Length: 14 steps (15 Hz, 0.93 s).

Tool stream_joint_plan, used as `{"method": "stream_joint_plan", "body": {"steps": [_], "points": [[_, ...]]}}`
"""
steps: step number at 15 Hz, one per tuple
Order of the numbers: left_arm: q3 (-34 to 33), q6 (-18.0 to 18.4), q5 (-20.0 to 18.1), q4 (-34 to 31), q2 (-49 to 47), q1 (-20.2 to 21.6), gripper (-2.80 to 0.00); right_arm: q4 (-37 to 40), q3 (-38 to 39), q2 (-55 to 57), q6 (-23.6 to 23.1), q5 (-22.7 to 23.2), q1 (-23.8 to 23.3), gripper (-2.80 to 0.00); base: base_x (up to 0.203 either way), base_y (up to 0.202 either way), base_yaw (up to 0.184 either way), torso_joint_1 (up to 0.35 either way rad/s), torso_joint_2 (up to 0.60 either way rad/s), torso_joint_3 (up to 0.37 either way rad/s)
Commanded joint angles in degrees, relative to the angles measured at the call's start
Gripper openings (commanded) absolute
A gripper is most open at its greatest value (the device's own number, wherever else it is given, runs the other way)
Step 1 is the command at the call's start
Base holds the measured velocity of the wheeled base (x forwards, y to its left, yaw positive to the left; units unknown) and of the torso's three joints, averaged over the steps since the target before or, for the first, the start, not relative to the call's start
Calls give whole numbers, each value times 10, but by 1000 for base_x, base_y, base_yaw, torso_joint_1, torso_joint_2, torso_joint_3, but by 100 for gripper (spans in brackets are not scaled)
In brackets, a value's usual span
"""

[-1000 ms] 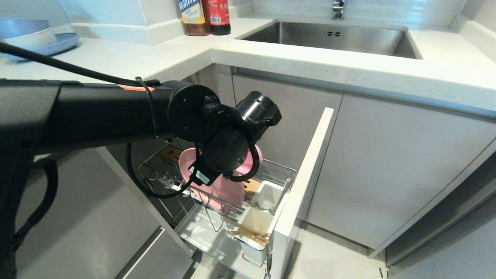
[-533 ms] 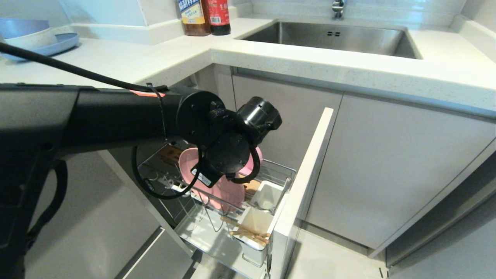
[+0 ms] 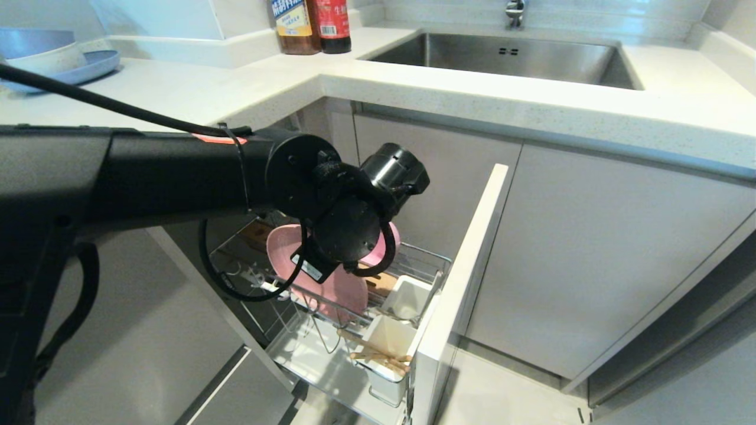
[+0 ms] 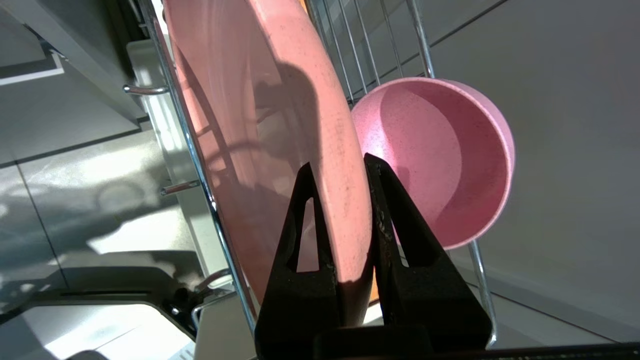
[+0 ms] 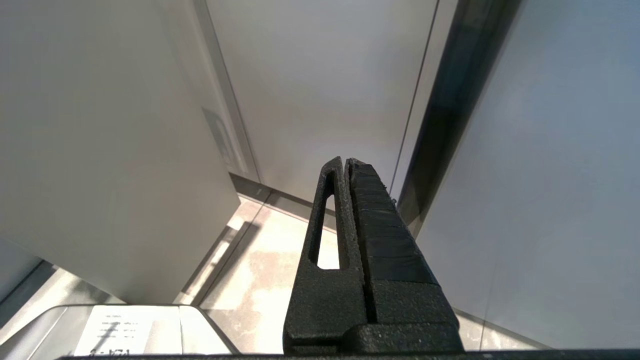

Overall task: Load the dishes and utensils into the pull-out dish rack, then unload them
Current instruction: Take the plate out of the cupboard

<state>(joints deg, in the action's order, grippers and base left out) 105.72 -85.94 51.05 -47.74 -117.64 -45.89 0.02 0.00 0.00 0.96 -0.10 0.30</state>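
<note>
The pull-out dish rack point(image 3: 426, 258) stands drawn out of the cabinet. A pink plate point(image 3: 333, 290) stands on edge in it, with a pink bowl point(image 3: 387, 245) just behind. My left arm reaches down over the rack, its wrist hiding the fingers in the head view. In the left wrist view my left gripper point(image 4: 338, 161) is shut on the plate's point(image 4: 260, 125) rim, one finger on each face. The bowl point(image 4: 440, 150) lies on its side against the rack wires point(image 4: 190, 145), apart from the fingers. Wooden chopsticks point(image 3: 378, 354) lie across a white utensil cup point(image 3: 407, 298). My right gripper point(image 5: 346, 160) is shut and empty in the air before the cabinet doors.
The rack's pale front panel point(image 3: 466, 277) juts out to the right of the arm. The counter edge point(image 3: 449, 100) overhangs the cabinet. A blue plate with stacked bowls point(image 3: 59, 59), two bottles point(image 3: 313, 26) and the sink point(image 3: 502, 56) are up on the counter.
The pink plate's upper edge has shifted a little to the left under my left wrist. The arm itself has barely moved.
</note>
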Motion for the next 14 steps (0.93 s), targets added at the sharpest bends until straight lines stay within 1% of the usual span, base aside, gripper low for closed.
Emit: {"method": "stream_joint_plan", "body": {"steps": [1, 2, 4, 7, 8, 11, 14], "points": [[20, -23, 12, -2, 5, -2, -280, 0, 1, 0, 0, 0, 0, -280, 0, 0, 0, 0, 0, 0], [28, -28, 30, -2, 7, -3, -280, 0, 1, 0, 0, 0, 0, -280, 0, 0, 0, 0, 0, 0], [31, -28, 52, 0, 15, -11, -280, 0, 1, 0, 0, 0, 0, -280, 0, 0, 0, 0, 0, 0], [30, -25, 68, 7, 46, -31, -280, 0, 1, 0, 0, 0, 0, -280, 0, 0, 0, 0, 0, 0], [31, -20, 71, 7, 63, -45, -280, 0, 1, 0, 0, 0, 0, -280, 0, 0, 0, 0, 0, 0], [40, 21, 72, 8, 115, -101, -280, 0, 1, 0, 0, 0, 0, -280, 0, 0, 0, 0, 0, 0], [42, 97, 72, 9, 161, -142, -280, 0, 1, 0, 0, 0, 0, -280, 0, 0, 0, 0, 0, 0]]}}
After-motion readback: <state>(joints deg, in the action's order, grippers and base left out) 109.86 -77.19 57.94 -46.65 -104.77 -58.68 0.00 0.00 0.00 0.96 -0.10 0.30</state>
